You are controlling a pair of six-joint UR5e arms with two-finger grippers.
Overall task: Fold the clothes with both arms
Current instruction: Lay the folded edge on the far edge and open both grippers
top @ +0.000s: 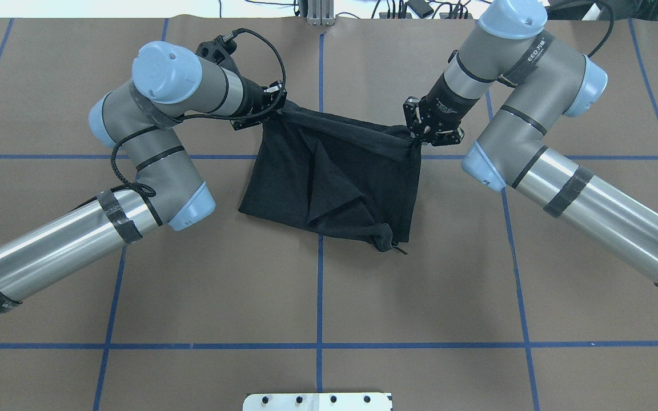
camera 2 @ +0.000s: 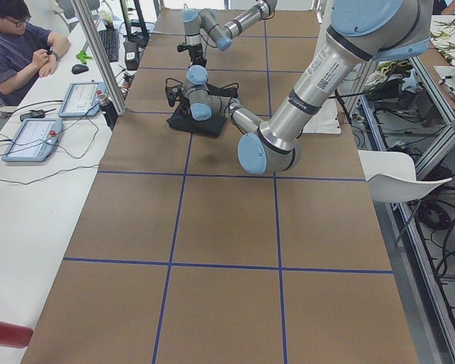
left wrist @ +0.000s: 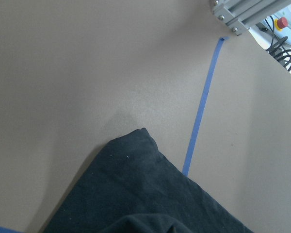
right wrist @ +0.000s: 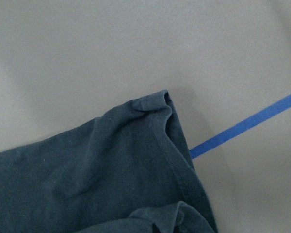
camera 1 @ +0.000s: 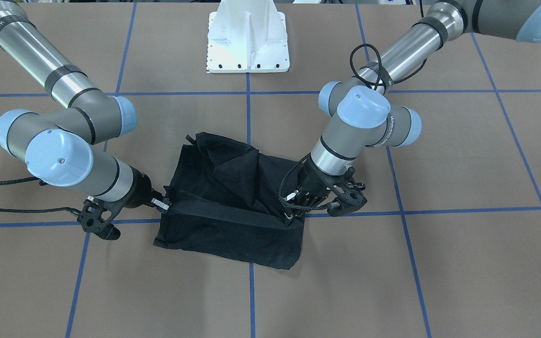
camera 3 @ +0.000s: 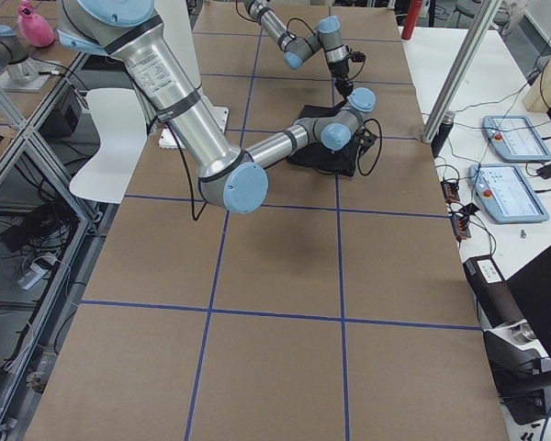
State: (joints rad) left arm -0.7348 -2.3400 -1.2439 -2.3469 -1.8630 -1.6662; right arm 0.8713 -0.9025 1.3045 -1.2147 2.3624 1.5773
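The black T-shirt (top: 334, 177) lies bunched on the brown table, with no logo showing. One edge is pulled taut in a straight line between my two grippers. My left gripper (top: 279, 107) is shut on one end of that edge, on the right side of the front-facing view (camera 1: 293, 215). At the other end my right gripper (top: 416, 140) pinches the cloth, also seen in that view (camera 1: 163, 204). Below the taut edge, a layer of the T-shirt (camera 1: 233, 234) rests flat on the table. Each wrist view shows only a corner of cloth (left wrist: 136, 194) (right wrist: 111, 179) on the table, with no fingers.
The white pedestal base (camera 1: 248, 42) stands at the robot's side of the table. Blue tape lines (top: 320, 297) grid the brown surface. A person (camera 2: 15, 45) sits at a side desk with control tablets (camera 2: 32, 138). An aluminium post (camera 3: 459, 64) stands at the table's edge.
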